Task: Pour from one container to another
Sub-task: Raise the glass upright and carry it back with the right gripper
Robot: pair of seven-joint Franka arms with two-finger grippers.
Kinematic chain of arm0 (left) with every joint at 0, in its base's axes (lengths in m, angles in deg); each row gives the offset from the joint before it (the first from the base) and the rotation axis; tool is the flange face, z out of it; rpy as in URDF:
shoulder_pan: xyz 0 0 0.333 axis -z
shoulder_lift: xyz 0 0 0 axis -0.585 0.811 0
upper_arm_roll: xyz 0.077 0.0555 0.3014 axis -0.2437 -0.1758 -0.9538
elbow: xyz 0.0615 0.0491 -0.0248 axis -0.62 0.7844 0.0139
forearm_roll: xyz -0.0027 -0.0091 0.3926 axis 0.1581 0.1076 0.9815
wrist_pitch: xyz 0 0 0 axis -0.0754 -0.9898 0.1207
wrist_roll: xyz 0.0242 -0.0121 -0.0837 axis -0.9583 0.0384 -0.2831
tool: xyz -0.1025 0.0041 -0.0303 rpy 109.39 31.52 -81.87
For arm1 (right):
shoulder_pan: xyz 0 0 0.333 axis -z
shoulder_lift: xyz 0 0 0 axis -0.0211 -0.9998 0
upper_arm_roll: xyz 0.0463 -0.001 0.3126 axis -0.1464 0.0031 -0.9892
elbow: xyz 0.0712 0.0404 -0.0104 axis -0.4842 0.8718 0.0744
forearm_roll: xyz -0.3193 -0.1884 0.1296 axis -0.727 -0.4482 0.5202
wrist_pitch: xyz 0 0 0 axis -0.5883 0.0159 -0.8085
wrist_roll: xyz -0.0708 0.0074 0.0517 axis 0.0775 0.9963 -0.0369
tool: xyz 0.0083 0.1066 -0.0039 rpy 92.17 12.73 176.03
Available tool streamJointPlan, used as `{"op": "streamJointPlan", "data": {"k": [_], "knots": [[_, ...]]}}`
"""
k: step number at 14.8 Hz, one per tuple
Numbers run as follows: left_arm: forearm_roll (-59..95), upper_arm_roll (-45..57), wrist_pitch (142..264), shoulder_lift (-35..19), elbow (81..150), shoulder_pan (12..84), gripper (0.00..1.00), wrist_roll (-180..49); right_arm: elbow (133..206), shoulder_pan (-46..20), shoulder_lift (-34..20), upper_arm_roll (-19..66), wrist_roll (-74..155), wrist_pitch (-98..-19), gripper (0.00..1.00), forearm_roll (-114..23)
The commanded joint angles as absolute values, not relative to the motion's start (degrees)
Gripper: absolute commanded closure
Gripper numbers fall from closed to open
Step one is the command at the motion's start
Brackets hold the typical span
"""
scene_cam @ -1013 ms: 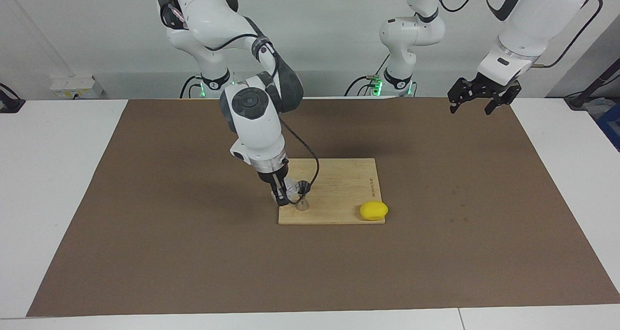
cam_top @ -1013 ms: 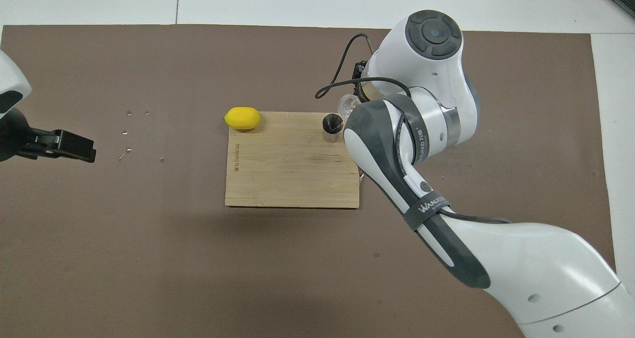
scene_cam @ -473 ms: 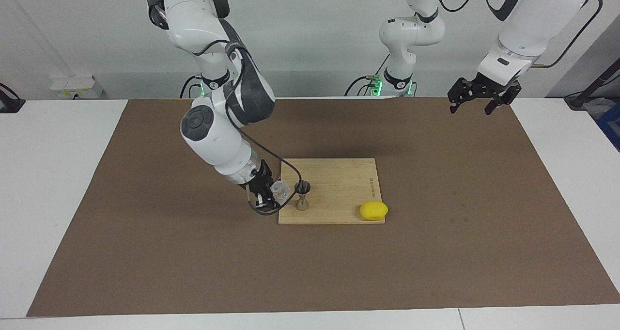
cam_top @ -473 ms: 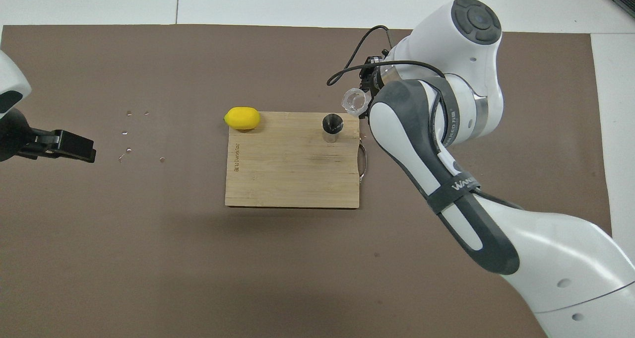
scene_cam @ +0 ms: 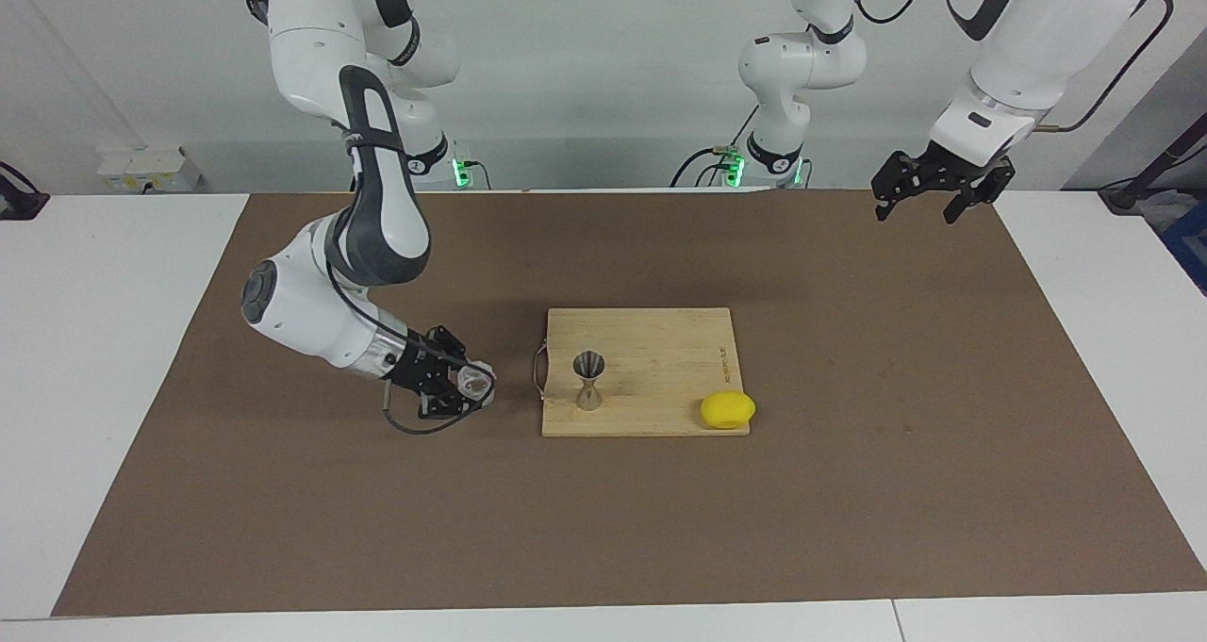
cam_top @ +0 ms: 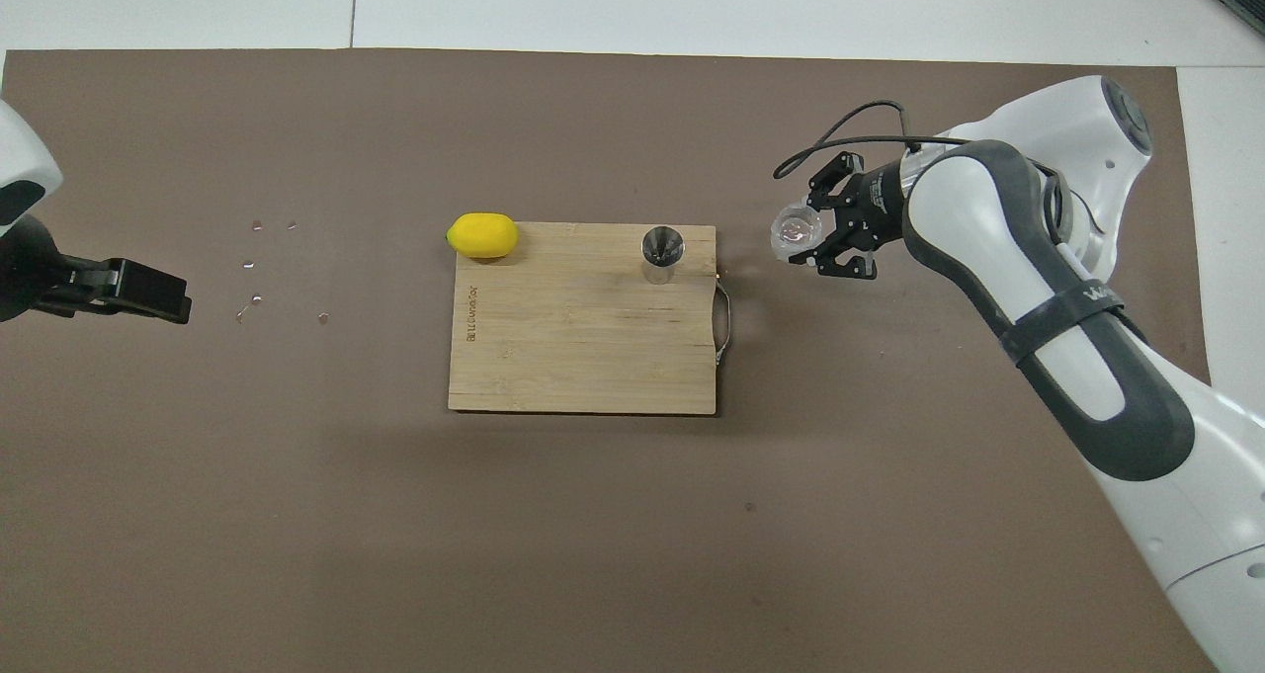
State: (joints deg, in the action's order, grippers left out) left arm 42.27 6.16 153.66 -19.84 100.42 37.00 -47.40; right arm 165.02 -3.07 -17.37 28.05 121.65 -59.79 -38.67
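A brown mat (scene_cam: 849, 491) lies mostly bare around the wooden board (scene_cam: 660, 340). The jigger (scene_cam: 589, 379) stands near the board's handle edge. Off that edge, over bare mat, the right gripper (scene_cam: 462, 387) clamps the tumbler (scene_cam: 476, 381). The left gripper (scene_cam: 929, 189) waits spread and empty over the mat's edge.

Arm shells: glossy white, rounded segments, both arms.
Joint covers: dark grey bands and round grey end caps.
Markings: grey lettering on the right arm's dark band, partly readable.
Cables: black, looping beside the right gripper (scene_cam: 462, 387); another along the left arm.
Grippers: black, both; left gripper (scene_cam: 929, 189).
Bases: green lights.
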Motion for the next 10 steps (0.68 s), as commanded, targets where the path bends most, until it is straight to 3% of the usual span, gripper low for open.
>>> {"op": "streamJointPlan", "data": {"k": [1, 10], "knots": [[43.01, 5.46, 153.96, -20.74, 101.31, 37.74, 0.0, -47.28, 170.84, 0.36, -15.04, 27.19, 115.73, -61.53, 1.0, -34.73], [43.01, 5.46, 153.96, -20.74, 101.31, 37.74, 0.0, -47.28, 177.17, 8.28, -14.78, 27.28, 109.29, -63.11, 1.0, -32.25]]}}
